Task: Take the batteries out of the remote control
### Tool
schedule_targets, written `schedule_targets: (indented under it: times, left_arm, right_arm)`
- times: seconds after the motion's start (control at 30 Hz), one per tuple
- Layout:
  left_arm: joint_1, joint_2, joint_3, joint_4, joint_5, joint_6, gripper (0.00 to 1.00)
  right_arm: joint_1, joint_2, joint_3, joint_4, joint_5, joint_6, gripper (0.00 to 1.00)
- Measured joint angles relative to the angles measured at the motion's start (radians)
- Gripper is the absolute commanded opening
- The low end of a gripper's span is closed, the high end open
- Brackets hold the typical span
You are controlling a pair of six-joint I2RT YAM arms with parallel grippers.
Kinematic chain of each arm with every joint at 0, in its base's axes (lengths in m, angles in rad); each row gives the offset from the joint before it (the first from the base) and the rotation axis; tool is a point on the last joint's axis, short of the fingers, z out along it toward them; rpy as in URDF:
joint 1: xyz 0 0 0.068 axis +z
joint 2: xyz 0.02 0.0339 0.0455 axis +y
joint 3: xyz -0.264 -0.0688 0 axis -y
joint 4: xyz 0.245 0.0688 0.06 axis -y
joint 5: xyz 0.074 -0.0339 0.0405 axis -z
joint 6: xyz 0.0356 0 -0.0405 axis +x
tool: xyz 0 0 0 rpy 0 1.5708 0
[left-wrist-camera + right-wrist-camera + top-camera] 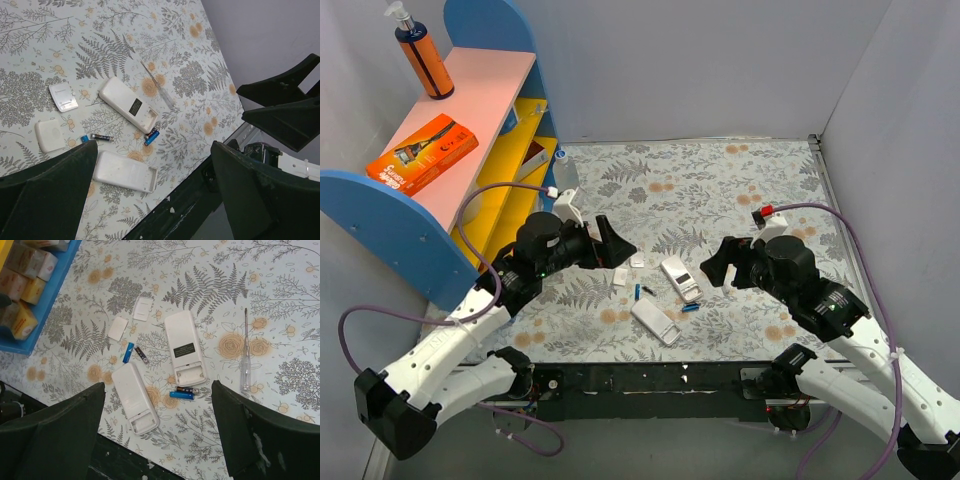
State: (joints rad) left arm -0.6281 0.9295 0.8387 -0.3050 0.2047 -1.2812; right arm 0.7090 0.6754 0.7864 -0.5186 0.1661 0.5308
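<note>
Fern-printed cloth (740,190) covers the table between grey walls, and a blue, pink and yellow shelf (470,110) fills the upper left of the overhead view, with an orange bottle (425,60) and an orange box (422,152) on its pink board. The left gripper (615,243) hangs left of centre and the right gripper (717,265) right of centre, both with fingers spread wide, holding nothing and clear of the cloth.

Between them lie two white remotes, backs up (battery bays uncovered and bare): the first remote (185,347) at the centre of the right wrist view, the second remote (134,399) at lower left of it. A clear-handled screwdriver (244,357) lies well to the right. Two small white covers (142,308) sit side by side above and left of the remotes.

The batteries (181,395) are out on the cloth: one blue and one darker cell just below the first remote's open end, another such pair (134,354) between the covers and the second remote.
</note>
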Motion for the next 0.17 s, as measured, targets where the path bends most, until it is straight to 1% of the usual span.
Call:
schedule_targets:
  times: [0.17]
  left_arm:
    - [0.0, -0.006, 0.0, 0.0, -0.002, 0.002, 0.98]
  right_arm:
    - [0.0, 0.0, 0.0, -0.003, 0.0, 0.0, 0.92]
